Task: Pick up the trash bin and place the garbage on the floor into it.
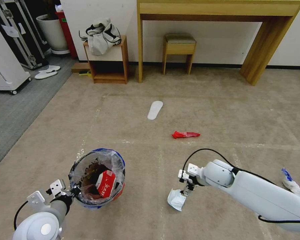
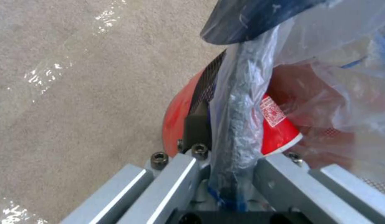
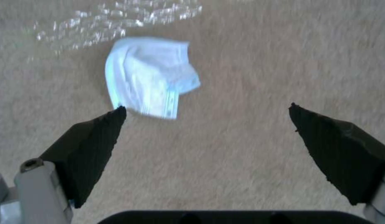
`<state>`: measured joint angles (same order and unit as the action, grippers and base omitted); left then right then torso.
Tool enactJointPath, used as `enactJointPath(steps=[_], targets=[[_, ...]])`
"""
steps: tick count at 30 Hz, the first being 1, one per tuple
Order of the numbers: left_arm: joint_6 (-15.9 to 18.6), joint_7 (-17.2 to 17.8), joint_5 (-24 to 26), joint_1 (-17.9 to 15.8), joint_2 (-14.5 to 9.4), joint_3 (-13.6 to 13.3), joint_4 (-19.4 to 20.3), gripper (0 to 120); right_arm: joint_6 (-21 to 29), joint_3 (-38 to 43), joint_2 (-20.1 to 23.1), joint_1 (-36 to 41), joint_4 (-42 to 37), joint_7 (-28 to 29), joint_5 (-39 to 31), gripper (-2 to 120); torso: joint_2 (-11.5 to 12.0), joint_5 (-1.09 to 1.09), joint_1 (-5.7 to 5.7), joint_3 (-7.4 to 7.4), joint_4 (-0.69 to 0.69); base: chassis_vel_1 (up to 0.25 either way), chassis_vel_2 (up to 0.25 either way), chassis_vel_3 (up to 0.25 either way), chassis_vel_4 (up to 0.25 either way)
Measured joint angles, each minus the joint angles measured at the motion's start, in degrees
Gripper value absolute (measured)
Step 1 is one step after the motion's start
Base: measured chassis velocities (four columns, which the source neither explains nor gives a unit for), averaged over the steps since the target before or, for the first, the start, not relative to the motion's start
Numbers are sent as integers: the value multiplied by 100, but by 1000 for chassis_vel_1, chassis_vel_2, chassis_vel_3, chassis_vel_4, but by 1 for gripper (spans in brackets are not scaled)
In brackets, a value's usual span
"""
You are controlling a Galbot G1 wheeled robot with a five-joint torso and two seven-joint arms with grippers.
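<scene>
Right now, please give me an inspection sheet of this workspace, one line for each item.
Surface: beige carpet with worn tape lines.
Job's things: trash bin holding a red-white carton; pale face mask, red wrapper on carpet.
Clutter: white insole; blue-white litter.
Grippers: left gripper shut on bin rim; right gripper open above the mask.
Cables: black cable on right arm.
Surroundings: wooden desk, stool, slippers.

Beige carpet (image 1: 223, 110), grey flooring strip (image 1: 20, 110) left; white wall (image 1: 216, 43), wooden desk (image 1: 220, 13), stool (image 1: 179, 50), small cabinet (image 1: 108, 63).
</scene>
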<state>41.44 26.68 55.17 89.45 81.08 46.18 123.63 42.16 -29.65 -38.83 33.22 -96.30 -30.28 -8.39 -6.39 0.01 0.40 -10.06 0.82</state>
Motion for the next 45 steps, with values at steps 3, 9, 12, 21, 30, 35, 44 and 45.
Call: enactJointPath(steps=[3, 9, 12, 21, 30, 35, 44, 45], targets=[[0, 0, -1, -15, -10, -6, -16, 0, -3, 182, 135, 256, -69, 4, 21, 100, 0, -1, 0, 0, 0, 0, 0, 0, 0], [-1, 0, -8, -25, -13, -26, -30, 0, -3, 381, 201, 642, -109, 122, -55, 99, 0, 0, 0, 0, 0, 0, 0, 0, 0], [-1, 1, -15, -23, -8, -30, -32, 0, -3, 373, 156, 715, -101, 277, -175, 99, 0, 0, 0, 0, 0, 0, 0, 0, 0], [0, 1, -37, 3, 6, -24, -22, 0, -3, 112, -96, 677, 60, 755, -582, 99, 0, -1, 0, 0, 0, 0, 0, 0, 0], [0, 2, -47, 6, 33, -17, -22, 0, -2, -70, -282, 657, 260, 908, -610, 99, 0, -1, 0, 0, 0, 0, 0, 0, 0], [-1, 2, -50, 7, 39, -14, -25, 0, -2, -138, -368, 669, 350, 992, -643, 98, 0, -1, 0, 0, 0, 0, 0, 0, 0], [0, 2, -30, 22, 25, 27, -16, 0, -2, -251, -645, 709, 663, 1160, -692, 97, 0, -1, 0, 0, 0, 0, 0, 0, 0], [0, 2, -30, 22, 25, 27, -16, 0, -2, -251, -645, 709, 663, 1160, -692, 97, 0, -1, 0, 0, 0, 0, 0, 0, 0]])
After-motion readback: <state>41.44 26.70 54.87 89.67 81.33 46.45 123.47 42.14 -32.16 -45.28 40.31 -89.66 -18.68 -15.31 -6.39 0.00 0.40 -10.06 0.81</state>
